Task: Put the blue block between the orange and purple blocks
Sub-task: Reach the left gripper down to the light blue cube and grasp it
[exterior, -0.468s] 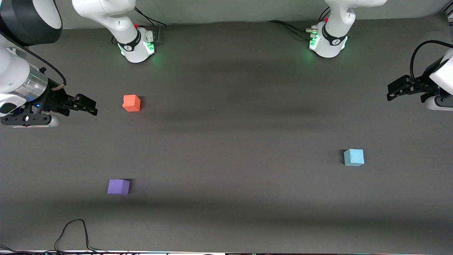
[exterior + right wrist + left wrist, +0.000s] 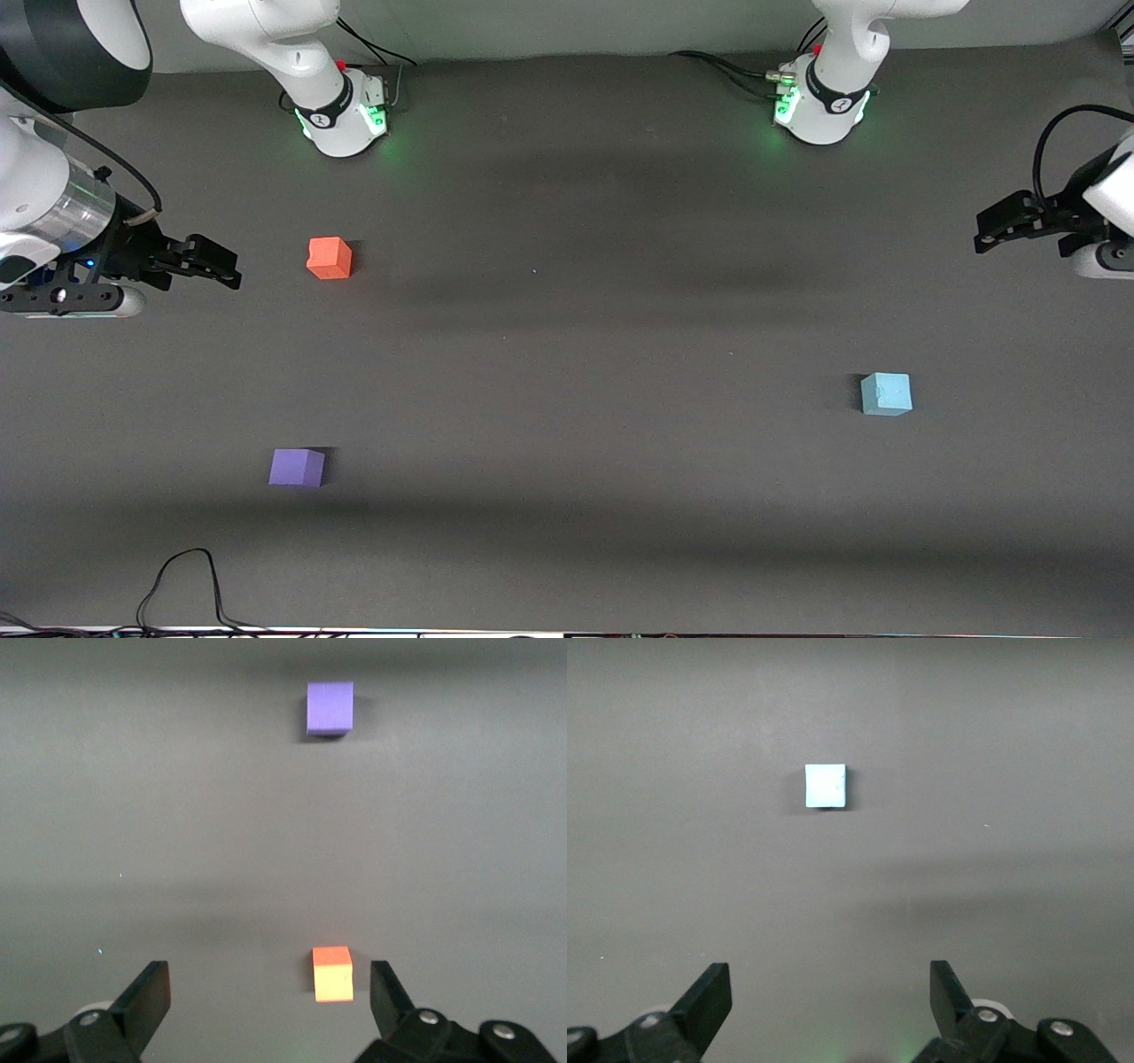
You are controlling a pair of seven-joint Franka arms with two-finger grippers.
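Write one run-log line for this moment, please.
blue block: untouched, left arm's end | orange block, purple block: apart, right arm's end | left gripper: open, empty | right gripper: open, empty

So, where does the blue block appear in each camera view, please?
Front view: the blue block lies on the dark table mat, toward the left arm's end.
Left wrist view: it sits alone on the mat, out ahead of the open left gripper.
Right wrist view: it is not in it; only the orange and purple blocks show.
Shared landmark: the dark table mat.
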